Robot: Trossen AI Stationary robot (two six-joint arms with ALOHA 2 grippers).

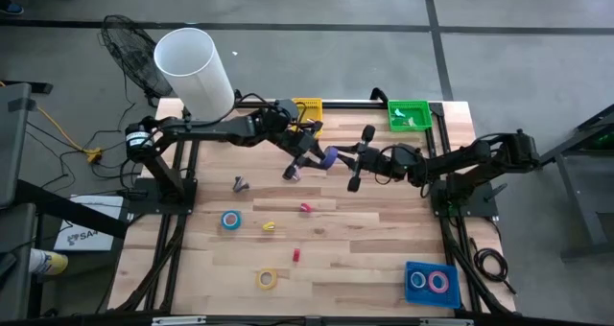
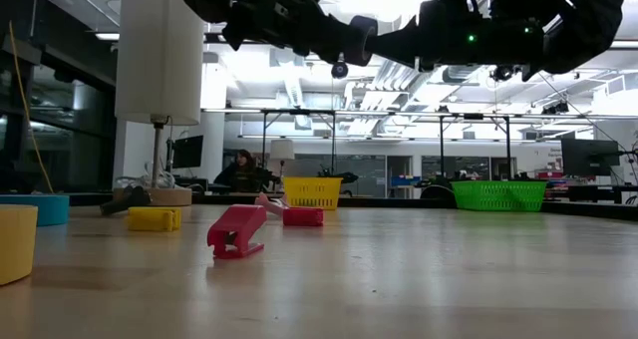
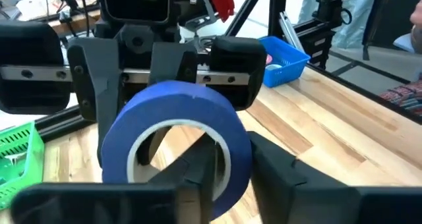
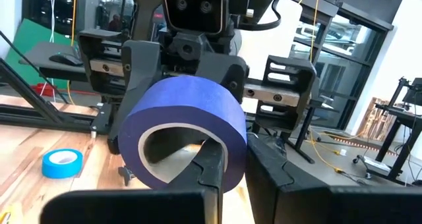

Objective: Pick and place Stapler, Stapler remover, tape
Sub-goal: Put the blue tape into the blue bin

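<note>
A blue-purple tape roll (image 1: pixel 329 156) with a pale core hangs in the air between my two grippers, above the far middle of the table. My left gripper (image 1: pixel 319 154) reaches it from the table's left and my right gripper (image 1: pixel 340 158) from the right. Only my right gripper is shut on the roll (image 3: pixel 178 138) (image 4: pixel 188 128); my left is opening. A blue tape roll (image 1: pixel 230 220) and a yellow one (image 1: pixel 267 279) lie flat on the table. Two more rolls sit in a blue tray (image 1: pixel 431 283). My left gripper (image 3: pixel 237 168) is letting go of the roll's wall (image 3: pixel 236 159) with one finger inside the ring and one outside, coming level from the table's left. The roll is lifted clear and stands on edge. My right gripper (image 4: pixel 234 168) pinches the opposite wall (image 4: pixel 232 151), one finger (image 4: pixel 212 165) inside the ring and one outside, coming level from the table's right.
A yellow basket (image 1: pixel 307 108) and a green basket (image 1: pixel 408 115) stand at the far edge, and a white cylinder (image 1: pixel 192 67) beyond the far left corner. Small red (image 1: pixel 296 255), pink (image 1: pixel 306 208), yellow (image 1: pixel 270 226) and dark (image 1: pixel 239 182) pieces lie mid-table.
</note>
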